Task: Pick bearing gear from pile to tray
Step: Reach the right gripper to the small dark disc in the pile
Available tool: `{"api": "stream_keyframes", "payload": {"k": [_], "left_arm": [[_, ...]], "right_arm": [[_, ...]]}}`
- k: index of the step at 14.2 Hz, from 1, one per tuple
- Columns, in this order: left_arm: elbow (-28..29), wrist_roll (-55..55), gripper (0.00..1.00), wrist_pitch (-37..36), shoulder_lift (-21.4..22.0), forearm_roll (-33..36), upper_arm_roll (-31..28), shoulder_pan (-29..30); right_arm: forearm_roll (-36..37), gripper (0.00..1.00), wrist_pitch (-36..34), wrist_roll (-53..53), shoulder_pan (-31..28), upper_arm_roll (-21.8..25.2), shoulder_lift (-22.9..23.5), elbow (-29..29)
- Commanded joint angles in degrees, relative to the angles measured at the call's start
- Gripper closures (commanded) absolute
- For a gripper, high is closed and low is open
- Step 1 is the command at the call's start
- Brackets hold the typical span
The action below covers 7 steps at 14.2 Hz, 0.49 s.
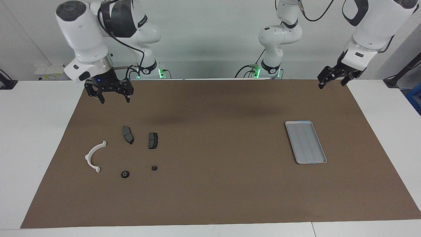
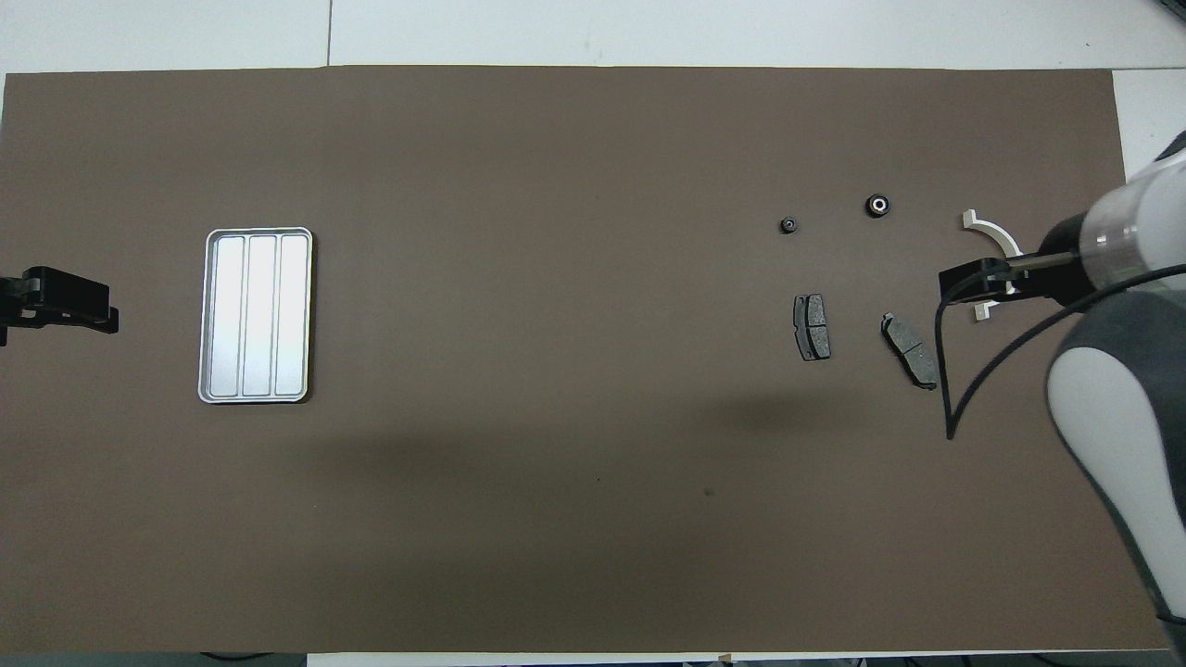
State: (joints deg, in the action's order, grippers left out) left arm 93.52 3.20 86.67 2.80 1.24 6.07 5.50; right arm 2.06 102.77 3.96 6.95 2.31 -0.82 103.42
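Upper left of the facing view: right tool point(image 1: 113, 97) hangs over bare mat short of the pile, fingers spread, nothing in them.
Upper right of that view: left tool point(image 1: 332, 81) waits over the mat's corner, also released and empty.
Bearing gear point(image 1: 125, 174): lower left, black ring beside the white bracket point(image 1: 93, 156) — still on the desk.
Tray point(image 1: 306, 142): right of centre, well apart, empty.
Risk — wrong part: a smaller black piece point(image 1: 154, 168) lies near; either could be mistaken.
Risk — slip: a small, flat ring may skid from closing fingers.

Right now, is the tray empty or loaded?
Empty: the tray shows only its bare ridged floor; all the parts lie toward the right arm's end.
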Motion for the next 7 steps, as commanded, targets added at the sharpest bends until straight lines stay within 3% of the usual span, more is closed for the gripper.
{"api": "stream_keyframes", "payload": {"k": [1,7], "left_arm": [[0.97,-0.48,0.00,-0.45,0.80,-0.18,-0.01,-0.05],[0.97,-0.48,0.00,-0.45,0.80,-0.18,-0.01,-0.05]], "right_arm": [[-0.74,0.00,4.00,4.38,0.96,-0.11,5.29,0.37],[-0.66,0.00,15.86,8.33,1.75,-0.11,16.71,-0.85]]}}
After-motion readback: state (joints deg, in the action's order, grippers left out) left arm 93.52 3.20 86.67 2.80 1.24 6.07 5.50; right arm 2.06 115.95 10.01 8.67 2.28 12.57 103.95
